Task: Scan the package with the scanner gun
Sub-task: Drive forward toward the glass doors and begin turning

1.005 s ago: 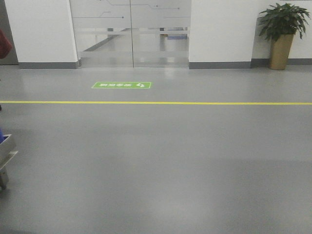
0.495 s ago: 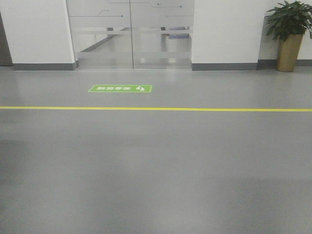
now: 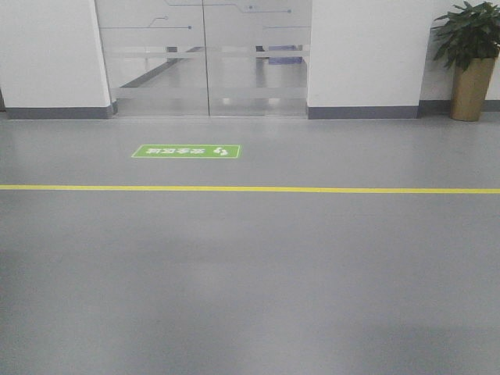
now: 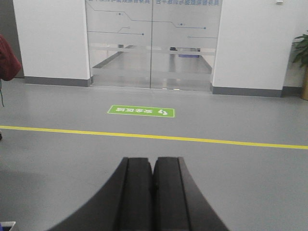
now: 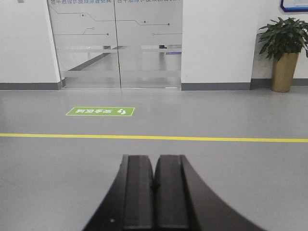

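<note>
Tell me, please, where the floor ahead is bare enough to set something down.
The grey floor nearer than the yellow line is bare across the front view. Beyond it, free floor lies between the green floor sign and the potted plant, which takes the far right corner.

A grey floor [image 3: 250, 297] is crossed from side to side by a yellow line [image 3: 250, 189]. Just beyond the line, a green floor sign [image 3: 187, 151] with white characters is laid flat. Frosted glass double doors [image 3: 205, 58] are set between white walls [image 3: 367, 47]. A potted plant [image 3: 469, 55] is placed against the right wall. A dark red object [image 4: 7, 60], not identifiable, is cut off at the left edge of the left wrist view.
</note>
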Available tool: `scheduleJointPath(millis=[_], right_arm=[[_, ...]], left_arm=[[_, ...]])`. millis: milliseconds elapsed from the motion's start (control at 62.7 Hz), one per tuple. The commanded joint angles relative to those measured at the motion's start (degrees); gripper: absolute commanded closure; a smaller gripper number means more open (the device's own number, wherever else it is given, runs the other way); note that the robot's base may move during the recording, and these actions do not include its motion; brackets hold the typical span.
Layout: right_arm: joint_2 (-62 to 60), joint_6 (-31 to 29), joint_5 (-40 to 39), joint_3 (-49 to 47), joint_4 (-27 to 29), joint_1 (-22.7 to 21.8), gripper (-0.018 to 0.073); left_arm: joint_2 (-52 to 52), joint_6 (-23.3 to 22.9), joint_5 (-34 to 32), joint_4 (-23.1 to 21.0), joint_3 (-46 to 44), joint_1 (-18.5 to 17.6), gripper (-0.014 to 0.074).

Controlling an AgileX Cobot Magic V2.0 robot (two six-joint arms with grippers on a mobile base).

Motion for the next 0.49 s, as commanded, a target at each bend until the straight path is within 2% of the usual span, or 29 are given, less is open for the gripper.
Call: scheduleJointPath(millis=[0, 479], right_arm=[[-0.16, 0.09, -1.26, 0.03, 0.15, -0.18, 0.0724], [-0.16, 0.09, -1.26, 0.03, 0.15, -0.18, 0.0724]], left_arm=[[-0.17, -0.17, -0.73, 0.15, -0.14, 0.35, 0.0707], [-0.17, -0.17, -0.73, 0.15, -0.14, 0.44, 0.0707]])
